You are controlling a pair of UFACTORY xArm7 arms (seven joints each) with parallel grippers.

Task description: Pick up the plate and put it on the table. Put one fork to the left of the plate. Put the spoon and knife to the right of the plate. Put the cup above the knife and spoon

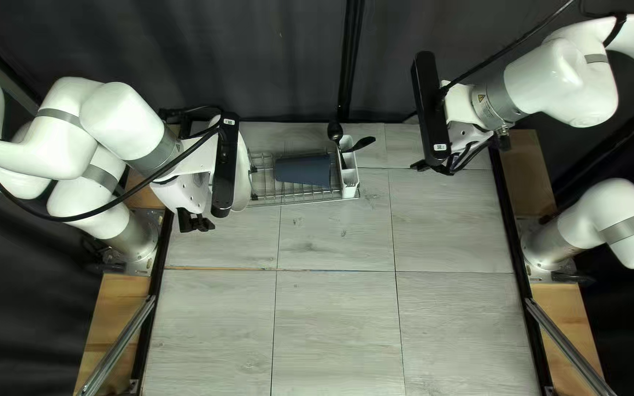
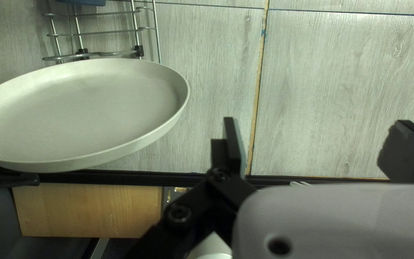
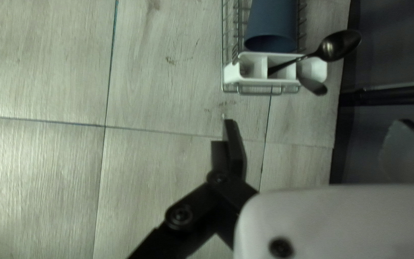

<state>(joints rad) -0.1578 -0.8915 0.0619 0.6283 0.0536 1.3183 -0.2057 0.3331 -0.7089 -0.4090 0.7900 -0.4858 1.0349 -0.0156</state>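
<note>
In the top left view my left gripper (image 1: 196, 222) is over the table's left side, partly covering the pale plate (image 1: 243, 176) at the rack's left end. The left wrist view has the plate (image 2: 82, 110) outside one finger of my open left gripper (image 2: 319, 139), nothing between them. My right gripper (image 1: 434, 167) hangs right of the rack; in its wrist view the gripper (image 3: 322, 134) is open and empty. A blue cup (image 1: 302, 170) lies in the rack. Spoon (image 3: 339, 45) and another dark utensil (image 3: 315, 86) stick out of the white holder (image 3: 259, 82); their lower ends are hidden.
The wire rack (image 1: 288, 196) stands near the table's far edge, with the white holder at its right end. A dark curtain (image 1: 273, 66) hangs behind. Black rails (image 1: 506, 209) run along the table's sides. Bare tabletop (image 1: 335, 315) spans the near half.
</note>
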